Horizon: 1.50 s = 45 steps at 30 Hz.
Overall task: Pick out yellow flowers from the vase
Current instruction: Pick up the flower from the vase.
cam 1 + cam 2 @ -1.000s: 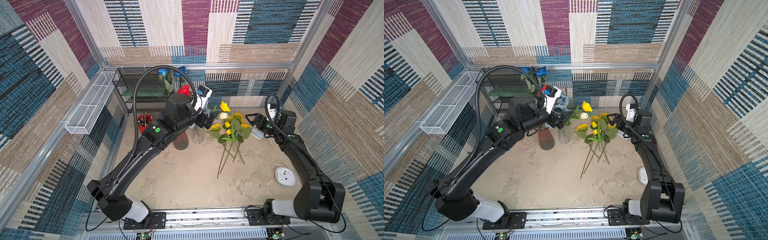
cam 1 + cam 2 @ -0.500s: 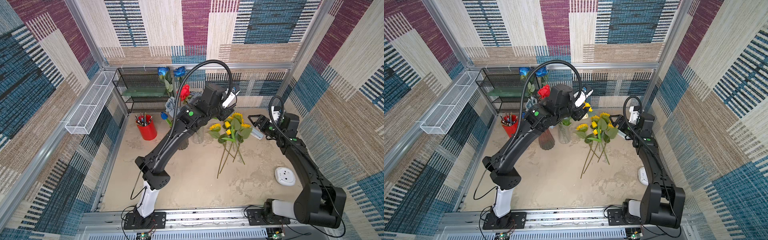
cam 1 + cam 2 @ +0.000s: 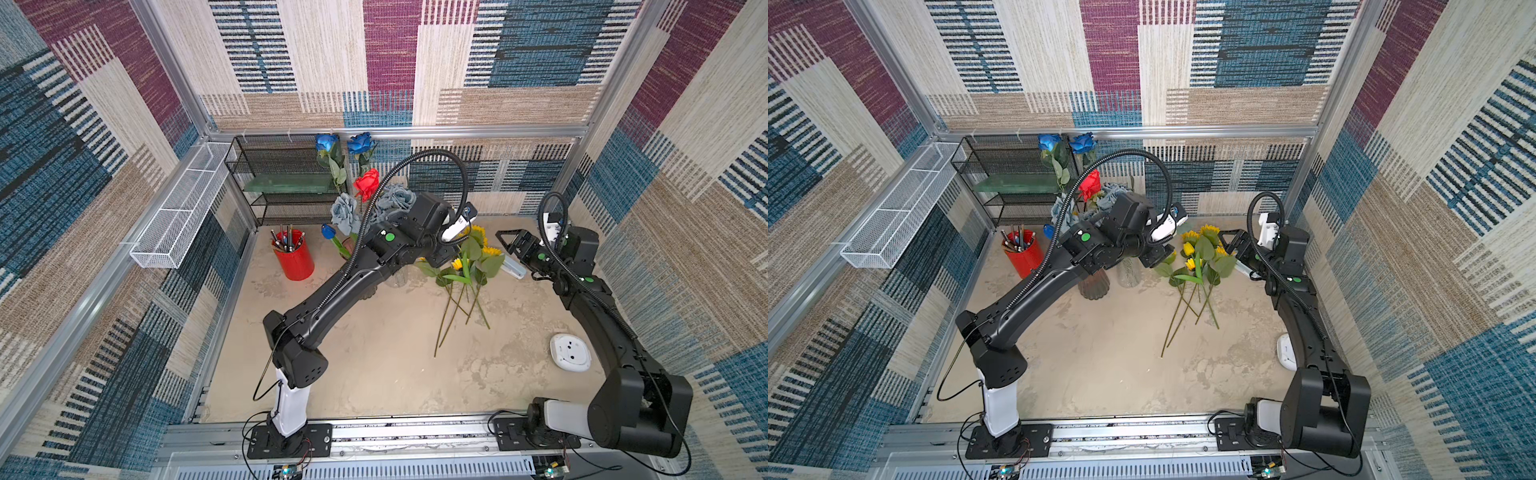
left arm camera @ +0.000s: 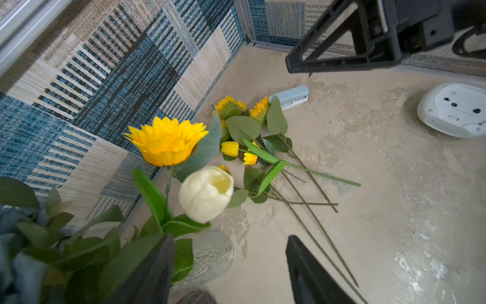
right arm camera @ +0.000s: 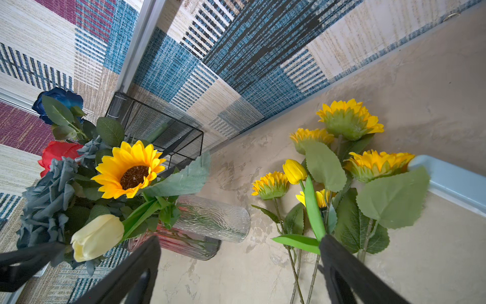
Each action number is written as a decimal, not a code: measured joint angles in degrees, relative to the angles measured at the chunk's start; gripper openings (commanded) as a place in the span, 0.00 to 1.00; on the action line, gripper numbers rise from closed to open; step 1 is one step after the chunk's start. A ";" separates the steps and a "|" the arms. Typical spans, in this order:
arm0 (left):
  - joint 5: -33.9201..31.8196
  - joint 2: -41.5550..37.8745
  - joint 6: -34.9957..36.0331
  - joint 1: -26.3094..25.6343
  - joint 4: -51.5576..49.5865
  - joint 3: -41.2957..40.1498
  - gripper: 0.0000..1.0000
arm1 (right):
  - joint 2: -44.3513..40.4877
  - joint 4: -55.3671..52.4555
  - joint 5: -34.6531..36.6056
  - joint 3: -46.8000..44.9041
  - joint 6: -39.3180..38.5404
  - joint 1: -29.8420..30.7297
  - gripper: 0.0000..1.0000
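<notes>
**One sunflower left in the vase, left fingers closest to it**

Nearest me on the tabletop [image 3: 374, 365], a white disc [image 3: 570, 357] lies by the right arm. Further in, the picked yellow flowers [image 3: 469, 266] lie in a loose pile, stems pointing back towards me and heads away.

The right fingers [image 5: 349, 273] hover just beside the pile's heads, spread wide and holding nothing. The left fingers [image 4: 310, 273] are also apart, with nothing pinched that I can see, and they hang near the rim of the glass vase [image 4: 210, 255].

One sunflower [image 4: 165, 142] rises from that vase on a near-upright stem, with a cream tulip [image 4: 205, 192] just beside it. It sits ahead of the left fingers and off towards one of them, not centred in the gap. The left arm is clearly nearer, since the right has the pile between it and the vase.

I judge the left fingers must shift across to straddle the stem, then lift along it.

Behind stand a red rose [image 3: 368, 185] among blue ones, a red cup [image 3: 293, 259] and a wire rack [image 3: 282, 178].
</notes>
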 measured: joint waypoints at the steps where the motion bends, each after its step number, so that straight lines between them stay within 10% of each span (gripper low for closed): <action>1: 0.00 -1.51 0.02 -0.07 1.60 -3.15 0.76 | 0.09 0.00 -0.07 0.00 -0.02 0.04 0.96; 12: 1.07 -5.29 5.16 -0.31 18.25 -18.49 0.84 | 1.75 0.09 -0.68 0.61 0.20 0.70 0.96; 36: -21.22 1.36 16.48 -1.18 43.17 -24.85 0.83 | 4.61 0.07 -2.54 1.49 0.15 2.80 0.96; 45: -22.71 4.26 16.70 0.24 45.70 -22.47 0.65 | 4.37 0.00 -2.54 1.66 0.11 3.08 0.96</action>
